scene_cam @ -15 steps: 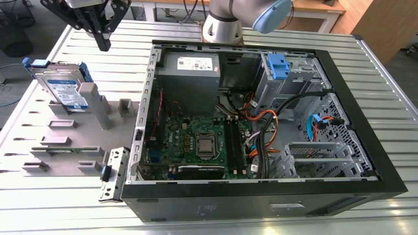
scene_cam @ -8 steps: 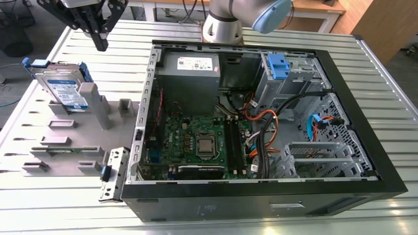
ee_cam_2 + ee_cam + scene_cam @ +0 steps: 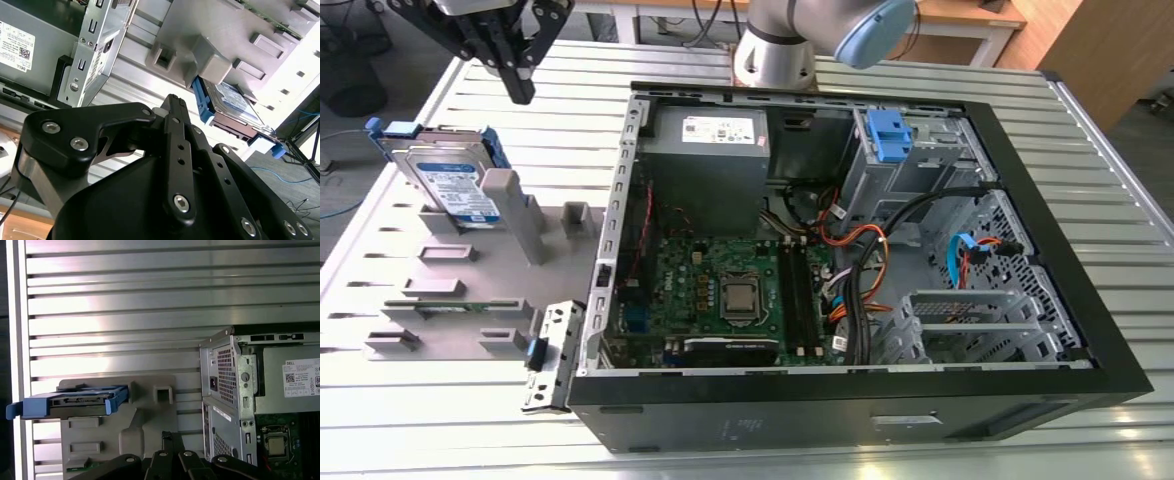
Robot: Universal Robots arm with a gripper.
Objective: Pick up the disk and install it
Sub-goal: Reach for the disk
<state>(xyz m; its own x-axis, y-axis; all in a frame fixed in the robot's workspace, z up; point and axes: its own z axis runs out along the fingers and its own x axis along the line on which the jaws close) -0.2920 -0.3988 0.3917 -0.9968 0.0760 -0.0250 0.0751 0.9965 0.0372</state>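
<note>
High near the disk [image 3: 454, 185], hand [image 3: 520, 96] downward

1. An open computer case [image 3: 854, 395] sits on the slatted desk [image 3: 1107, 445], to the exterior view's right of the claw [image 3: 520, 92].
2. The grey power-supply box [image 3: 707, 135] fills the case corner nearest the claw.
3. A grey holder [image 3: 400, 300] lies below the claw.

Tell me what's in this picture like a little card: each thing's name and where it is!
disk: standing on edge in the grey holder, to the exterior view's left of the computer case
gripper: shut, holding nothing, in the air past the disk, not touching it
computer case: lying open on the slatted table, motherboard showing
blue bracket: inside the case, in a metal cage at a far corner
job so far: disk not picked up yet
</note>
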